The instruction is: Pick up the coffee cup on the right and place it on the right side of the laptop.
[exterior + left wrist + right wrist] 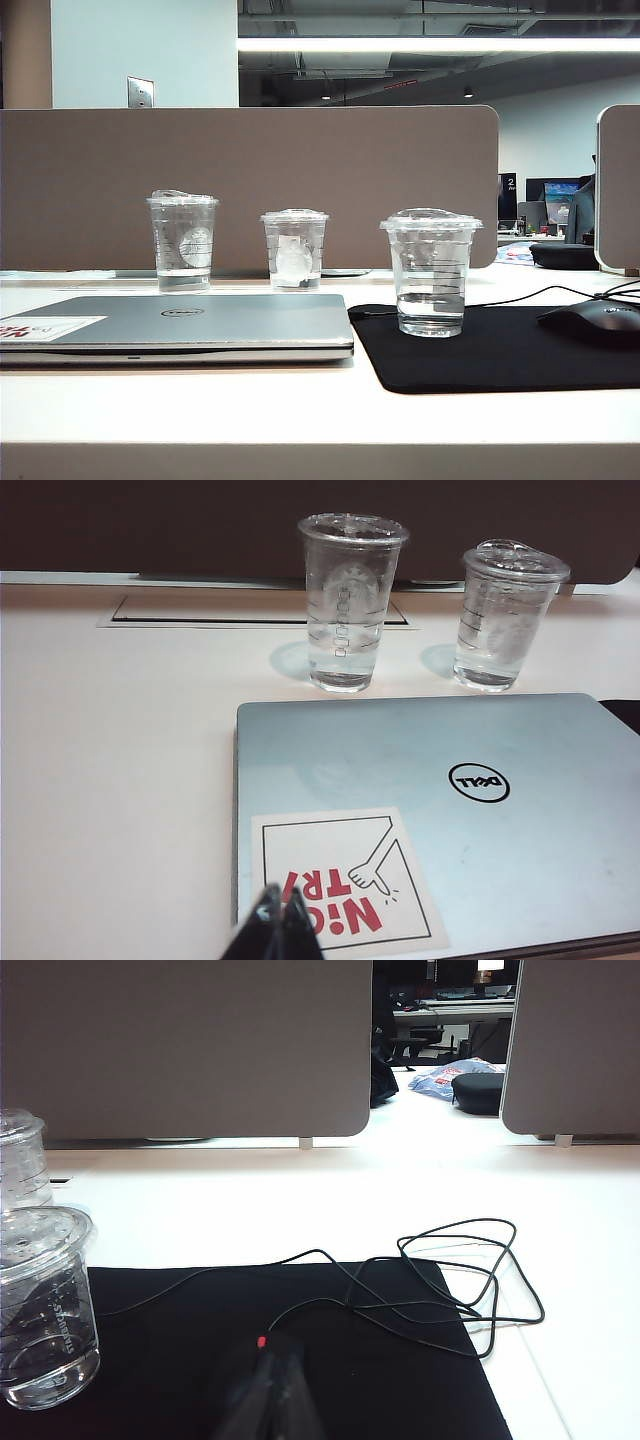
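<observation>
The coffee cup (431,270) is a clear lidded cup with thin dark lines and a little water, standing on a black mat (520,365) right of the laptop. The silver-grey laptop (180,325) lies closed, its white sticker with red lettering at the near left corner. Neither arm shows in the exterior view. In the left wrist view my left gripper (284,889) is shut and empty over the laptop's (450,810) sticker corner. In the right wrist view my right gripper (280,1356) is shut and empty above the mat (330,1380), with the coffee cup (45,1310) well off to its side.
Behind the laptop stand a taller clear cup with a round logo (182,240) and a clear cup with a white patch (294,250). A black mouse (600,322) sits on the mat's right end, its thin cable (450,1280) looping across. A brown partition (250,180) closes the back.
</observation>
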